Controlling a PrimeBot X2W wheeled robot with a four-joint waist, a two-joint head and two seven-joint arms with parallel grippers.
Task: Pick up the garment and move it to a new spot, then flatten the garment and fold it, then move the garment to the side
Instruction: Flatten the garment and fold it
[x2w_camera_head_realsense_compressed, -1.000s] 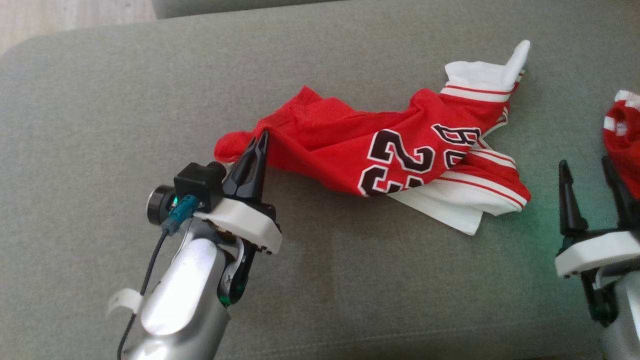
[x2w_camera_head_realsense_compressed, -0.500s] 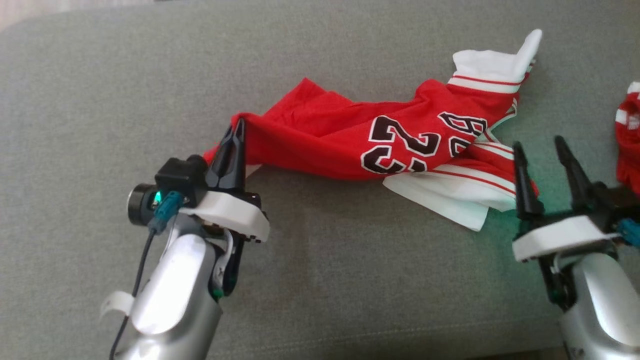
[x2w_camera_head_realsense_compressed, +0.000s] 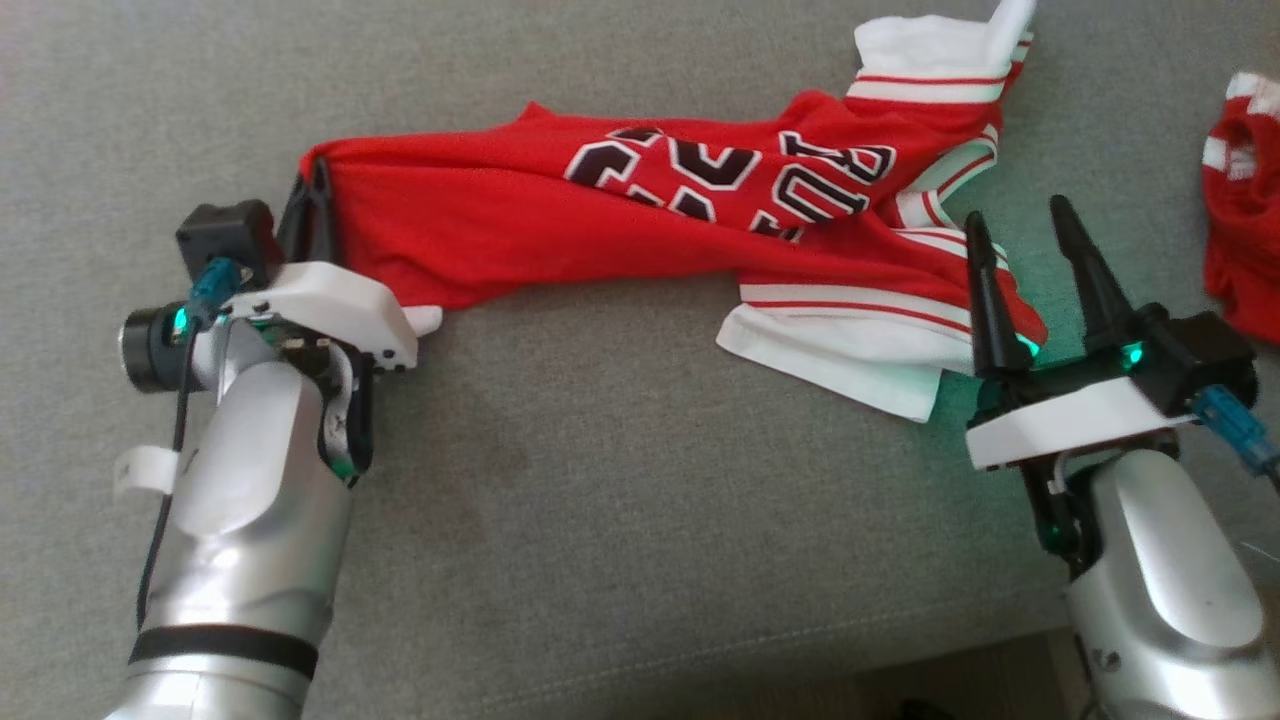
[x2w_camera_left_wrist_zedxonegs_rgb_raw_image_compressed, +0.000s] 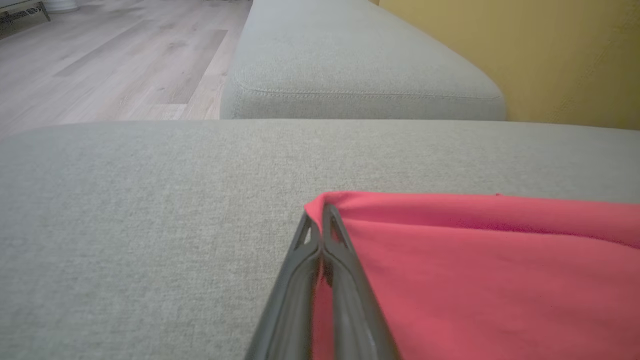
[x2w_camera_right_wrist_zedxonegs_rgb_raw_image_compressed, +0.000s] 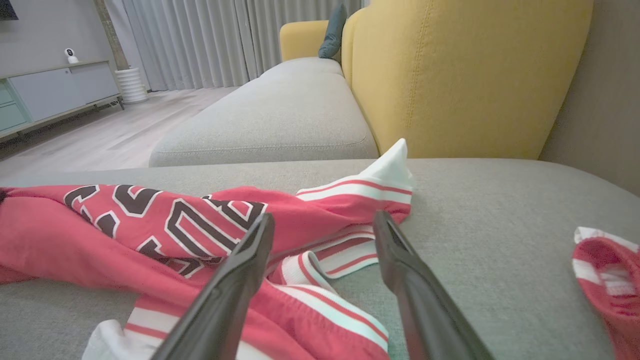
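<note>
While left gripper (x2w_camera_head_realsense_compressed: 312, 176) pinches red jersey (x2w_camera_head_realsense_compressed: 500, 220) corner, right gripper (x2w_camera_head_realsense_compressed: 1017, 210) spread wide near striped hem, grey sofa (x2w_camera_head_realsense_compressed: 600, 500)

The left gripper (x2w_camera_head_realsense_compressed: 314, 190), clamped on a red corner, had dragged the jersey (x2w_camera_head_realsense_compressed: 560, 235) leftward, stretching it into a long band with its numbers rolled upward, while the right gripper (x2w_camera_head_realsense_compressed: 1018, 212), fingers spread, had come in over the striped hem.
</note>
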